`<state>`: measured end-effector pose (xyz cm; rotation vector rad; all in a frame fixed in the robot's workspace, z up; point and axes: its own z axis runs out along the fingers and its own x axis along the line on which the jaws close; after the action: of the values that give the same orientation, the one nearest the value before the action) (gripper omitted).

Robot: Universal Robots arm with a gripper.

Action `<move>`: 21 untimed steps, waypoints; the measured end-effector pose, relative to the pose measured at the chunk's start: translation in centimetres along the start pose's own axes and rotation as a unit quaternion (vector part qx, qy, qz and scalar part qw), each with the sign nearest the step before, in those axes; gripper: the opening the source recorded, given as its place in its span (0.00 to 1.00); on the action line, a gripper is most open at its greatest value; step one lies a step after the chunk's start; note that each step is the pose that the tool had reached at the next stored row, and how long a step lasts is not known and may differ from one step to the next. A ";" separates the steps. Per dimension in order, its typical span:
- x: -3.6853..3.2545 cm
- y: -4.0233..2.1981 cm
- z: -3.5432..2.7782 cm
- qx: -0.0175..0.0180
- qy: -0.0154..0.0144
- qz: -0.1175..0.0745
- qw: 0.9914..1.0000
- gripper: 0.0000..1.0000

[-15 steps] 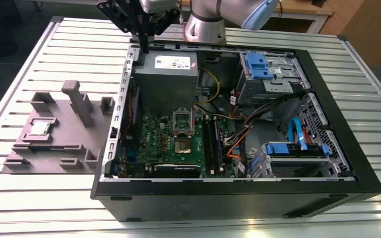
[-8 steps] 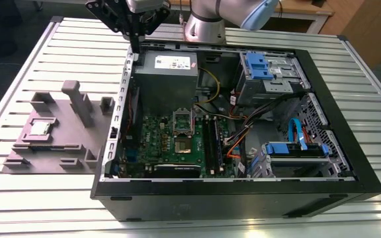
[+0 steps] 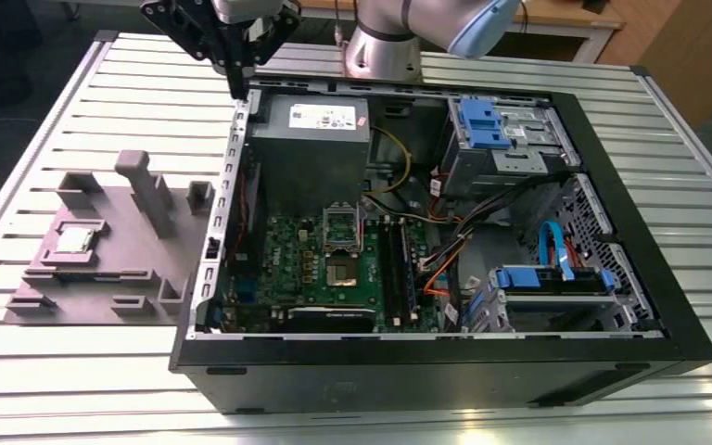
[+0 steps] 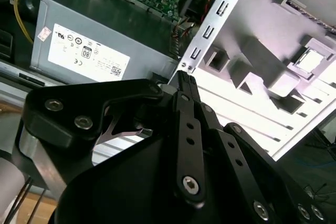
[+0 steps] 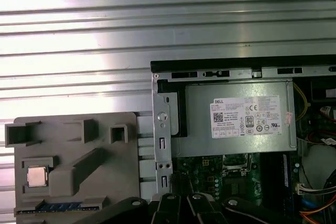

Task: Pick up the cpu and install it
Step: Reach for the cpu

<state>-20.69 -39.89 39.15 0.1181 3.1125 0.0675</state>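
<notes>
The tool [image 3: 240,89] hangs above the corner of the open computer case [image 3: 653,324], over the wall beside the power supply [image 3: 311,139]; its black fingers [image 4: 185,85] are drawn together to one narrow tip in the second wrist view, and nothing is held between them; it touches nothing.

The cpu [image 3: 75,239] lies well apart from the tool, towards the exterior view's left; it sits flat in a square pocket of a grey fixture [image 3: 146,264], which rests on the tabletop [image 3: 34,120] just beside the case.

By its look the cpu is light, stiff and thin; the silvery metal top is smooth and probably slippery, and the underside and greenish rim are likely fragile. Judging from this, it is best taken by two opposite edges, level and with gentle pressure, not by the flat face.

The fixture is matte grey plastic with blocky posts and recesses; the tabletop is ribbed, bright aluminium in long slats; the case is black sheet metal with a perforated steel wall. Inside it lies the green motherboard [image 3: 312,278], whose socket [image 3: 345,270] stands open, its shiny frame [image 3: 341,222] tipped up; the power supply is a plain grey box with a white label.
</notes>
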 end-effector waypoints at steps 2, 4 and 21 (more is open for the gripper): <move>0.33 -0.03 0.00 0.000 0.000 0.000 1.000 0.10; 0.66 -0.05 0.01 0.000 0.000 0.000 1.000 0.10; 3.78 -0.29 0.06 0.000 0.000 0.000 1.000 0.10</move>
<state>-24.48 -39.89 38.99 0.1181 3.1125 0.0677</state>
